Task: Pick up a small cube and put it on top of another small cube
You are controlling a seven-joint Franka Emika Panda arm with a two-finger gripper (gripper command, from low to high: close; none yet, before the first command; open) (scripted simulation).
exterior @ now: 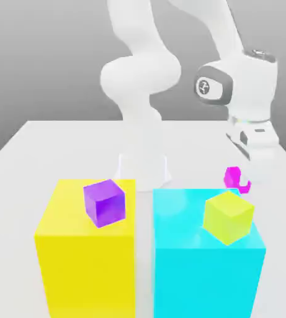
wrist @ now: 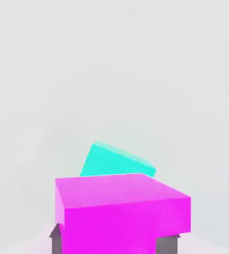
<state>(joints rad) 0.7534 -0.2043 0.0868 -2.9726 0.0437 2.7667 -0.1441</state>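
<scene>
Magenta cube (wrist: 106,218) sits in my pincer (wrist: 115,240), its 2 sides closed snugly on it. Just beyond it lies 1 turquoise cube (wrist: 117,161), perhaps my target, tilted against my grip; lowering unaligned could land my cube on an edge and topple it. In the exterior view, 1 lime cube (exterior: 228,217) on the cyan block (exterior: 201,279) lies at 6 o'clock from mine; swinging low that way could knock it.

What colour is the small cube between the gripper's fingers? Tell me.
Magenta; the cube shows best in the hand view.
</scene>
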